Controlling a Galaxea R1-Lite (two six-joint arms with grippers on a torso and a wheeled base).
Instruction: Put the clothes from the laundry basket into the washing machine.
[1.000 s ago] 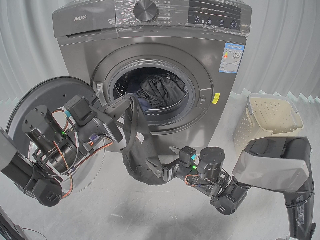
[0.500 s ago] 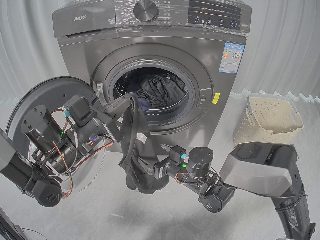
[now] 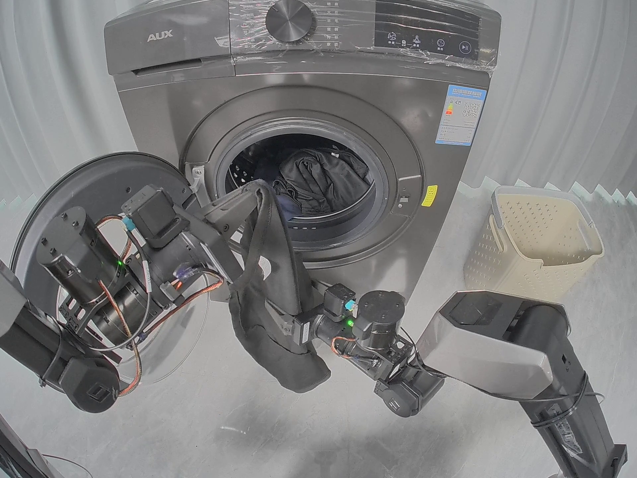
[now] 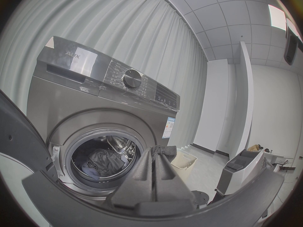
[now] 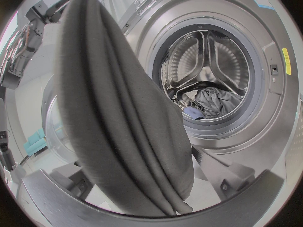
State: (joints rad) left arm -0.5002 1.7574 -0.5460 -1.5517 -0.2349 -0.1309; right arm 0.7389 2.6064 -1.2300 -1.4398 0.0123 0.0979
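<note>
At the washer (image 3: 199, 114) opening's rim, left gripper (image 3: 256, 192) is pinching a dark garment (image 3: 285, 366) that is hanging down the front. Below, right gripper (image 3: 292, 330) is touching its lower part, its jaws spread wide. Basket (image 3: 511, 260) is standing nearby.

At frame centre I see the grey washing machine's round drum opening (image 3: 279, 151), free above a crumpled dark clothes heap (image 3: 325, 180); a hanging black garment (image 3: 265, 313) crosses its lower-left rim.
</note>
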